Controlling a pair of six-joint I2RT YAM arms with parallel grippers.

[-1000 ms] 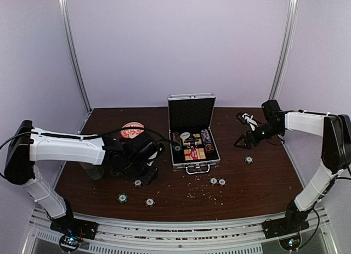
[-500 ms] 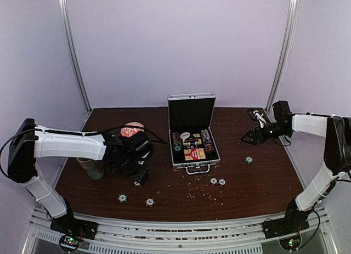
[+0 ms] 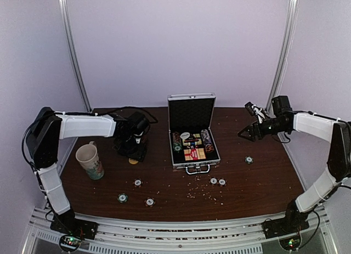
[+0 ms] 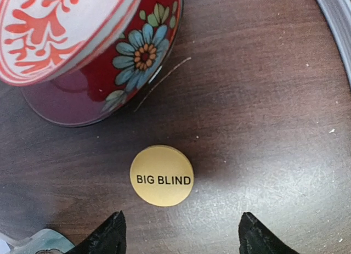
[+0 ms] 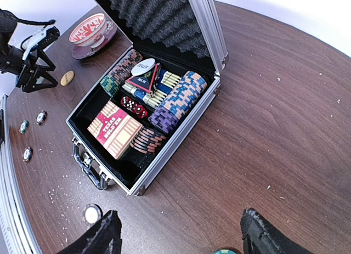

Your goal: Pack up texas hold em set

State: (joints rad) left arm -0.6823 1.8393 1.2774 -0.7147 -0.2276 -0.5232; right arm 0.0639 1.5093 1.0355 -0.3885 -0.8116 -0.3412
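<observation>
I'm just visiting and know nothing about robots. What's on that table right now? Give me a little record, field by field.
Case: silver case, open, lid raised, chip stacks inside
Cards: card box in the case, dice beside it
Outside the case: six loose chips and a yellow disc reading BIG BLIND, all flat on the table
Left arm: left gripper open, empty, close to the yellow disc
Right arm: right gripper open, empty, right of the case
Other items: mug; bowl on a red saucer
</observation>
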